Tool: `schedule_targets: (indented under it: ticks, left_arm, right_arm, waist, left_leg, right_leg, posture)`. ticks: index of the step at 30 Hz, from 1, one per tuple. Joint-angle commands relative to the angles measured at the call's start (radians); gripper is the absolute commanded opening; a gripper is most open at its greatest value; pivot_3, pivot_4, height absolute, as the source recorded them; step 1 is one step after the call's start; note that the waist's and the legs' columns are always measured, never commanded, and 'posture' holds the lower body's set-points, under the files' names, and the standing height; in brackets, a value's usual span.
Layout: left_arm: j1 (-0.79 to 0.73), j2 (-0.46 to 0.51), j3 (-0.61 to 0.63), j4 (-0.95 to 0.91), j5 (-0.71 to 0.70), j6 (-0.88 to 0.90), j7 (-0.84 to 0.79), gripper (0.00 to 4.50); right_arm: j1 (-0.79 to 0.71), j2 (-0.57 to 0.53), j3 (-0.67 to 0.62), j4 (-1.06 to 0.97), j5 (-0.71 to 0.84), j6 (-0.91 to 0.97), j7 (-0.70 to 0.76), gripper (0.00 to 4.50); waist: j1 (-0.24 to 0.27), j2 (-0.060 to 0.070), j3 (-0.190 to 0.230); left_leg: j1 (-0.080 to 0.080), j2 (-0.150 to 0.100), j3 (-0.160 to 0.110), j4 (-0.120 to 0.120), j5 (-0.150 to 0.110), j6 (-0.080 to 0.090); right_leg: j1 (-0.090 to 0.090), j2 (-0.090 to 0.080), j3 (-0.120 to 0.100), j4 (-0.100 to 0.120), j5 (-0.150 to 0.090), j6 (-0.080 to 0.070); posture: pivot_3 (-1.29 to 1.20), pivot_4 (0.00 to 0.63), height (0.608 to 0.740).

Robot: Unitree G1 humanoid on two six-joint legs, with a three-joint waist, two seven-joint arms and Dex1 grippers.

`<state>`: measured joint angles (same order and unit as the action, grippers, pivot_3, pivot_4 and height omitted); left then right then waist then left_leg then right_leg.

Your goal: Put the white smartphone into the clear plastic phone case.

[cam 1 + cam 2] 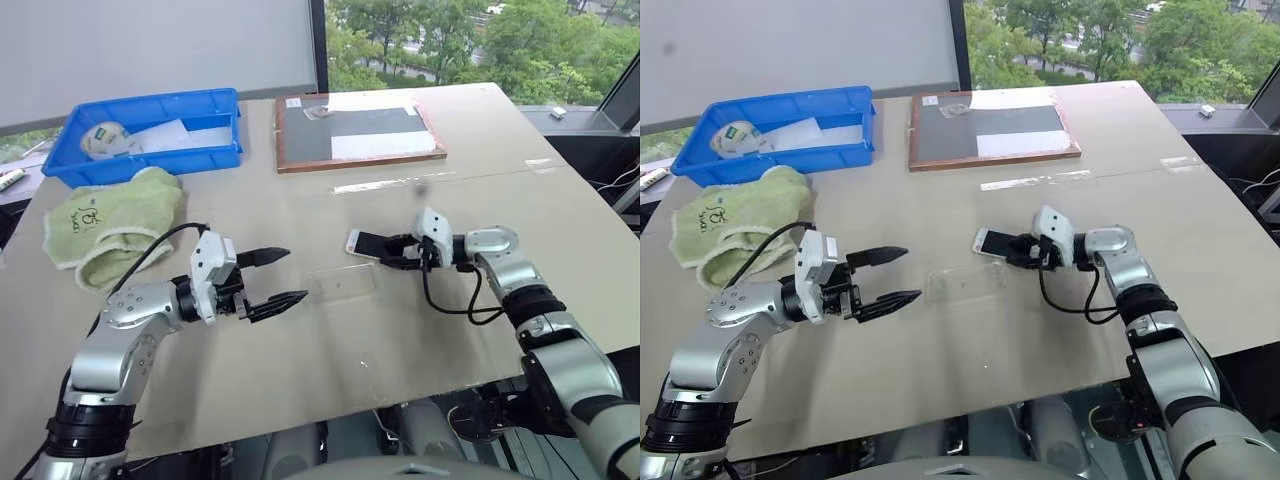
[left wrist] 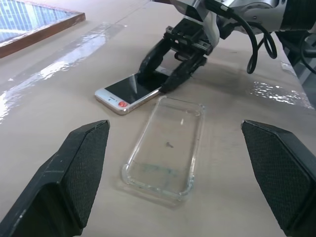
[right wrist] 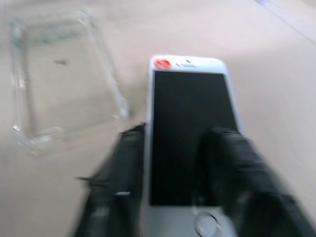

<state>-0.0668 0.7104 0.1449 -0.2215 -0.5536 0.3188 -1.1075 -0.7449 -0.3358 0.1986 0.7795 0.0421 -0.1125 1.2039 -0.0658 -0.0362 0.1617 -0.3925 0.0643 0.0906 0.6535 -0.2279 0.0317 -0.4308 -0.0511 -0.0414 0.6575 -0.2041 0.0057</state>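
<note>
The white smartphone (image 1: 362, 242) lies screen up on the tan table, a red dot at its far end (image 2: 121, 103). My right gripper (image 1: 386, 253) reaches in from the right and is shut on the phone's home-button end, one finger along one long edge (image 3: 118, 163) and the other over the screen. The clear plastic phone case (image 1: 342, 283) lies flat and open side up just in front of the phone, close beside it but apart (image 2: 165, 145). My left gripper (image 1: 296, 274) hovers open to the left of the case, pointing at it, with nothing between its fingers (image 2: 74, 173).
A folded green towel (image 1: 110, 225) lies at the left. A blue bin (image 1: 225, 105) holding a tape roll (image 1: 103, 140) stands at the back left. A wood-framed dark board (image 1: 355, 130) lies at the back centre. The table's front edge runs close below both arms.
</note>
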Motion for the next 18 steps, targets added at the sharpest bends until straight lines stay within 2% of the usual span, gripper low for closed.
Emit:
schedule_targets:
  ticks: [1,6,7,8,12,15,16,18]
  left_arm:
    - [-0.017,0.002,0.004,-0.014,-0.008,-0.01,-0.004,4.46]
    - [-0.02,-0.002,0.001,-0.011,-0.005,-0.013,-0.005,4.46]
    - [-0.02,-0.003,0.0,-0.01,-0.005,-0.013,-0.005,4.46]
    - [-0.02,-0.004,0.0,-0.01,-0.005,-0.013,-0.005,4.46]
    - [-0.02,-0.006,-0.002,-0.009,-0.005,-0.014,-0.007,4.46]
    - [-0.019,-0.007,-0.003,-0.009,-0.005,-0.014,-0.009,4.46]
    - [-0.021,-0.007,-0.005,-0.008,-0.004,-0.014,-0.008,4.46]
    - [-0.023,-0.009,-0.009,-0.007,-0.003,-0.014,-0.008,4.46]
  right_arm:
    - [0.043,-0.003,0.01,0.041,-0.021,0.075,-0.023,0.13]
    - [0.041,-0.021,-0.021,-0.044,-0.002,0.097,-0.063,0.06]
    - [0.04,-0.026,-0.024,-0.065,0.001,0.11,-0.067,0.6]
    - [0.04,-0.033,-0.025,-0.089,0.002,0.122,-0.069,0.81]
    - [0.029,-0.065,-0.001,-0.194,-0.022,0.198,-0.093,2.61]
    - [0.002,-0.088,0.026,-0.262,-0.048,0.28,-0.095,4.19]
    - [-0.01,-0.091,0.032,-0.274,-0.054,0.314,-0.096,4.49]
    - [-0.041,-0.108,0.073,-0.291,-0.088,0.366,-0.079,4.49]
  waist:
    - [0.001,0.0,0.0]
    - [0.007,0.001,0.0]
    - [0.008,0.001,0.001]
    - [0.011,0.002,0.001]
    - [0.028,0.004,0.002]
    - [0.032,0.004,0.002]
    - [0.032,0.004,0.002]
    - [0.032,0.004,0.002]
  left_leg:
    - [0.0,0.0,0.0,0.0,0.0,0.0]
    - [-0.001,-0.001,0.0,0.0,0.0,0.0]
    - [-0.002,-0.001,0.0,0.0,0.0,0.0]
    - [-0.003,-0.002,0.0,0.0,0.0,0.0]
    - [-0.009,-0.002,0.002,-0.003,0.0,0.0]
    - [-0.021,-0.003,0.003,-0.004,0.003,0.004]
    - [-0.023,-0.003,0.003,-0.004,0.004,0.004]
    - [-0.023,-0.004,0.004,-0.004,0.004,0.004]
  right_leg:
    - [0.0,-0.001,0.0,0.0,0.0,0.0]
    - [-0.001,-0.006,-0.001,-0.002,0.0,0.0]
    - [-0.002,-0.006,-0.001,-0.002,0.0,0.0]
    - [-0.002,-0.006,-0.001,-0.001,0.0,0.0]
    - [-0.007,-0.007,-0.001,-0.002,0.0,0.0]
    - [-0.019,-0.004,-0.001,-0.002,0.002,-0.003]
    - [-0.02,-0.003,-0.002,-0.003,0.002,-0.003]
    - [-0.02,-0.003,-0.002,-0.003,0.002,-0.003]
  posture:
    - [0.0,0.15,0.74]
    - [0.0,0.15,0.74]
    - [0.0,0.15,0.74]
    - [0.0,0.15,0.74]
    - [0.0,0.15,0.74]
    - [0.0,0.15,0.74]
    - [0.0,0.15,0.74]
    - [0.0,0.15,0.74]
